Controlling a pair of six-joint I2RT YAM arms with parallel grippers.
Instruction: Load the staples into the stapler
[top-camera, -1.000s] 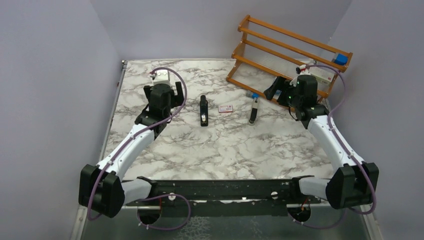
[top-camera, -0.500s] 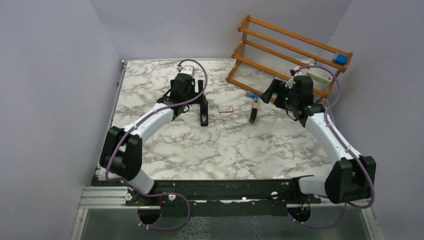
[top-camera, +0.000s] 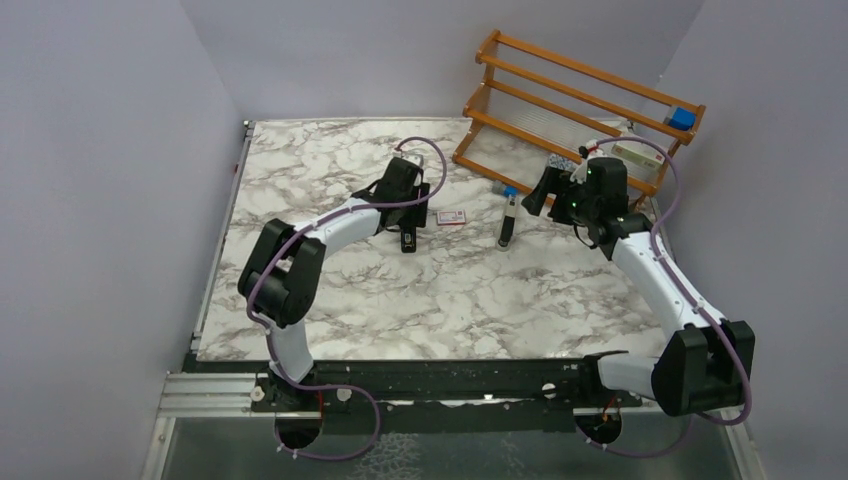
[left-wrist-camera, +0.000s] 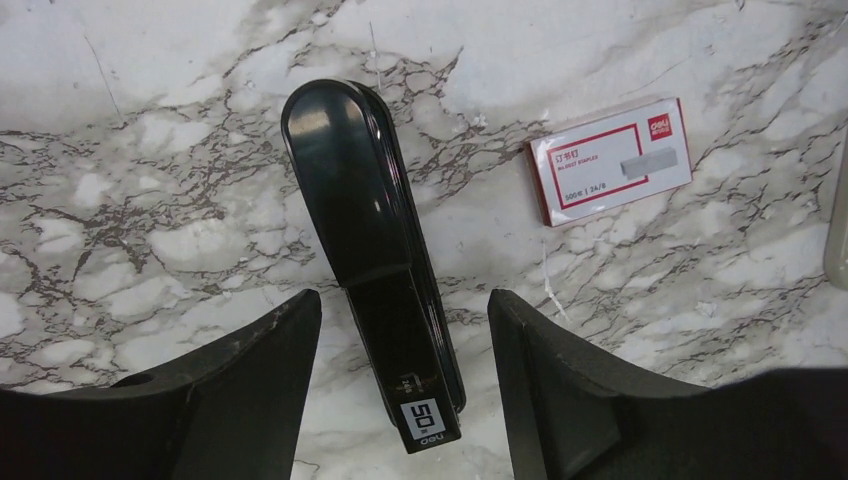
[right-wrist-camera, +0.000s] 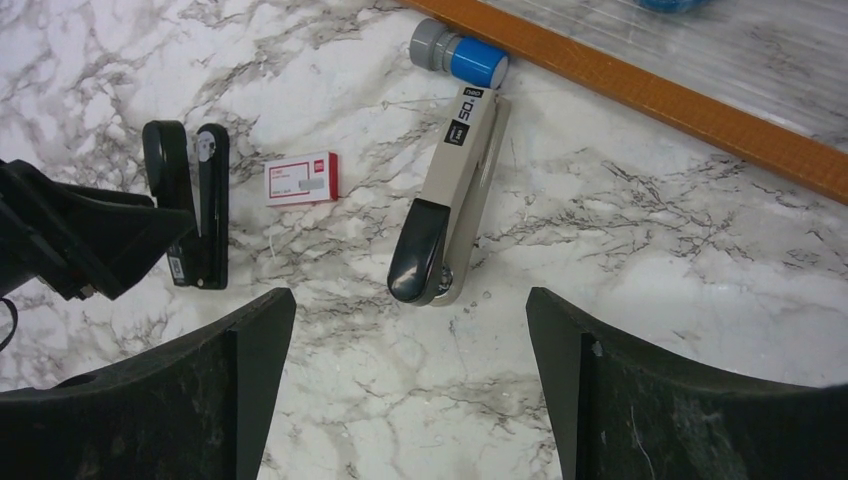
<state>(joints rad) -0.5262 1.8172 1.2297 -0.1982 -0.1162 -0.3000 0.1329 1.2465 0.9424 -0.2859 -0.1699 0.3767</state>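
Now your left gripper (left-wrist-camera: 400, 302) hangs over the stapler (left-wrist-camera: 375, 270), fingers spread wide.
A second ago your left arm sat well off at the stapler's 9 o'clock; it has since swung across, and its two fingers (left-wrist-camera: 250, 380) now flank the stapler's labelled end, with marble showing on both sides. The stapler lies closed and flat on the marble table (top-camera: 470, 300), unmoved. The staples (left-wrist-camera: 611, 160), a small red-and-white box, rest at its 2 o'clock in the left wrist view, near but apart. Your right gripper (right-wrist-camera: 408, 298) is also spread and holding nothing. It has edged slightly inward above a grey stapler (right-wrist-camera: 445, 215), which lies at the box's 3 o'clock beside the wooden rack (top-camera: 580, 100).
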